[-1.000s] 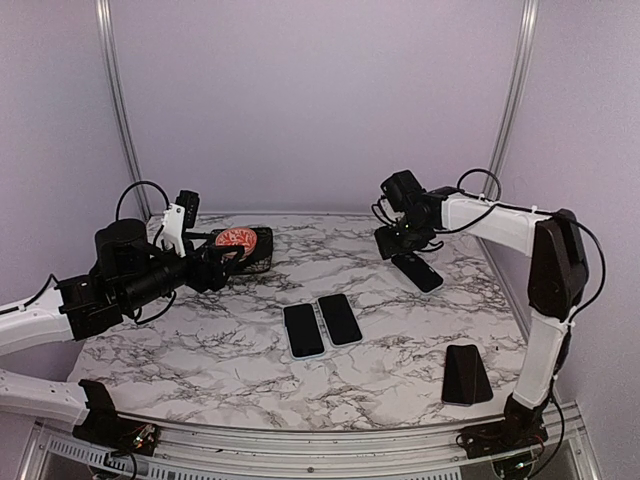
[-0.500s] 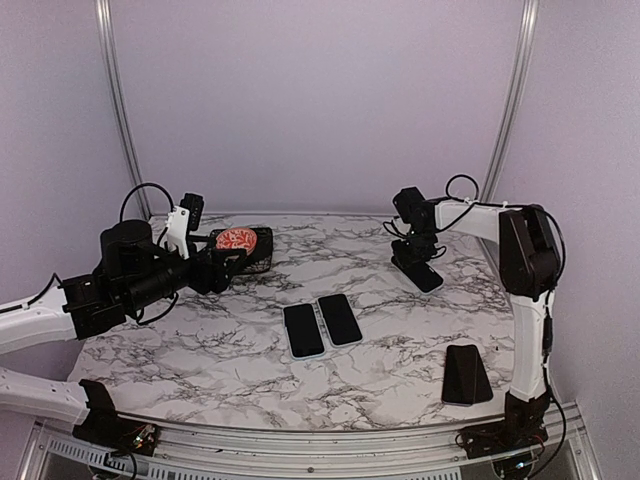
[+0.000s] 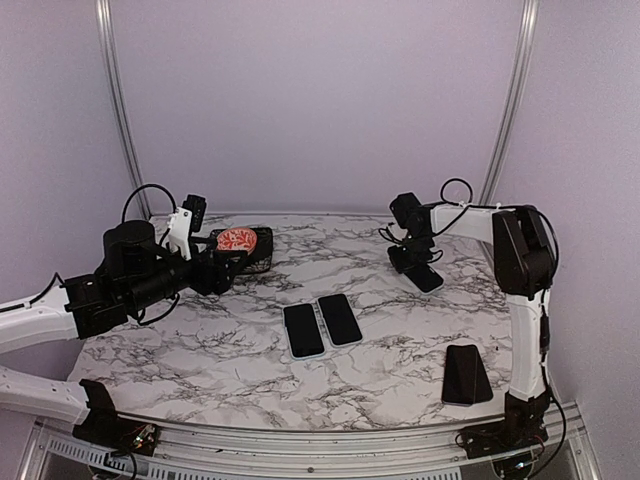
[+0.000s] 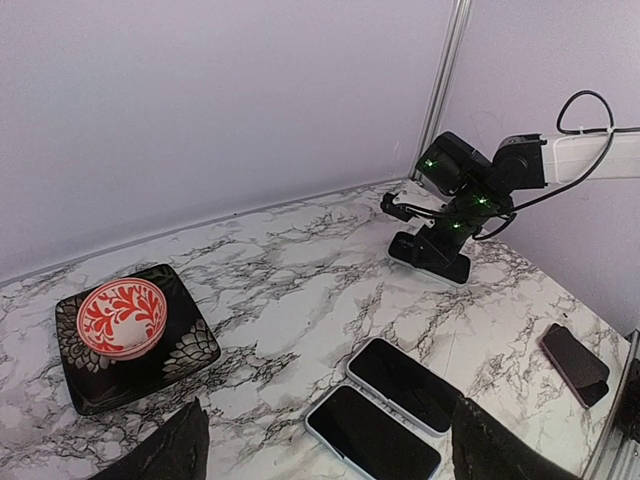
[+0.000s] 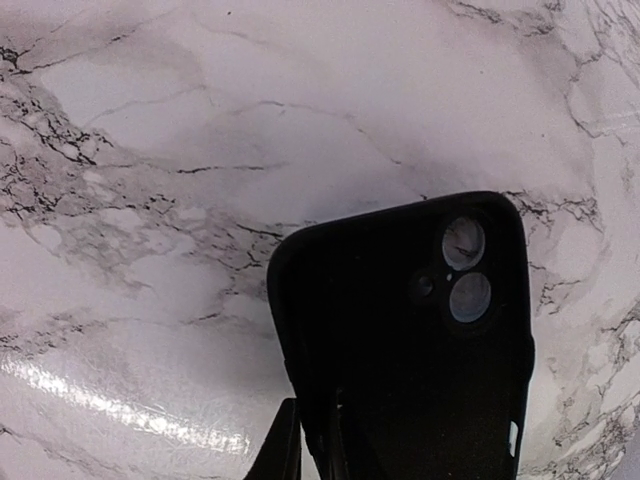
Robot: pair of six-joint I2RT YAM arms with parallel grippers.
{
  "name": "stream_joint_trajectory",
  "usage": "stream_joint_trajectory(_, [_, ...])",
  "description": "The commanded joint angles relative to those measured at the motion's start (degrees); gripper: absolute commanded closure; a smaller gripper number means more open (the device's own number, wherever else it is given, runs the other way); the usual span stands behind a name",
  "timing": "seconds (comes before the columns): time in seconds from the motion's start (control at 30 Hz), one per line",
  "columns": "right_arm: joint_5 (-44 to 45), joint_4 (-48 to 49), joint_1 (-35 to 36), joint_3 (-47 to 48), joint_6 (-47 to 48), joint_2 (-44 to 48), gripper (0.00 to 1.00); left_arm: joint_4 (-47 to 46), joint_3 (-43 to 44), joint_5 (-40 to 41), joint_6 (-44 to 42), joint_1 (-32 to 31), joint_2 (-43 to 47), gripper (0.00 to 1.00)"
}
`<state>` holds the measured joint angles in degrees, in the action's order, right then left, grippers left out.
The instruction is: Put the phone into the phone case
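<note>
A black phone case (image 5: 420, 340), its camera holes showing marble through them, lies at the far right of the table (image 3: 428, 277). My right gripper (image 5: 315, 445) is shut on the case's left rim, one finger (image 5: 283, 452) outside the wall; in the top view it (image 3: 410, 256) sits low over the case. Two phones with light edges lie face up side by side mid-table (image 3: 303, 330) (image 3: 339, 318), also in the left wrist view (image 4: 372, 435) (image 4: 405, 383). My left gripper (image 4: 328, 425) is open and empty, hovering at the left (image 3: 232, 268).
A dark square plate (image 4: 190, 350) with a red patterned bowl (image 4: 122, 318) stands at the far left. A dark phone-like slab (image 3: 466, 374) lies at the front right. Frame posts and purple walls close the back and sides.
My right gripper has dropped and shifted slightly right onto the black case, the forearm swinging back. The left arm has barely moved.
</note>
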<state>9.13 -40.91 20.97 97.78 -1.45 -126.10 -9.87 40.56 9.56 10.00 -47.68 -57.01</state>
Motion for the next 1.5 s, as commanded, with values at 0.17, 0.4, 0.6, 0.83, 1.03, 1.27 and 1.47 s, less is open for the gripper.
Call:
stream_joint_trajectory(0.17, [3.5, -3.1, -0.3, 2.8, 0.4, 2.1, 1.0, 0.9, 2.3, 0.3, -0.2, 0.3, -0.5, 0.16])
stream_joint_trajectory(0.4, [11.7, -1.4, 4.1, 1.5, 0.1, 12.5, 1.0, 0.9, 2.3, 0.1, -0.1, 0.3, -0.3, 0.16])
stream_joint_trajectory(0.6, [9.9, 1.0, 14.0, -10.2, -9.3, 20.2, 1.0, 1.3, 2.3, 0.4, 0.0, 0.3, 0.3, 0.16])
stream_joint_trajectory(0.83, [-1.8, 3.7, 20.9, -21.9, -23.1, 22.9, 1.0, 1.4, 2.4, -0.1, 0.4, 0.3, 0.7, 0.16])
stream_joint_trajectory(1.03, [-3.2, 3.8, 23.1, -25.9, -31.0, 21.2, 1.0, 2.4, 2.8, 0.7, 0.3, 0.3, 1.5, 0.16])
stream_joint_trajectory(1.27, [-4.0, 12.8, 22.9, -32.5, -39.1, 23.5, 1.0, 3.1, 3.0, 1.3, 0.4, 0.3, 2.3, 0.16])
stream_joint_trajectory(1.47, [0.6, 16.5, 22.3, -32.0, -41.0, 21.3, 1.0, 3.6, 3.2, 1.4, 0.3, 0.3, 2.7, 0.16])
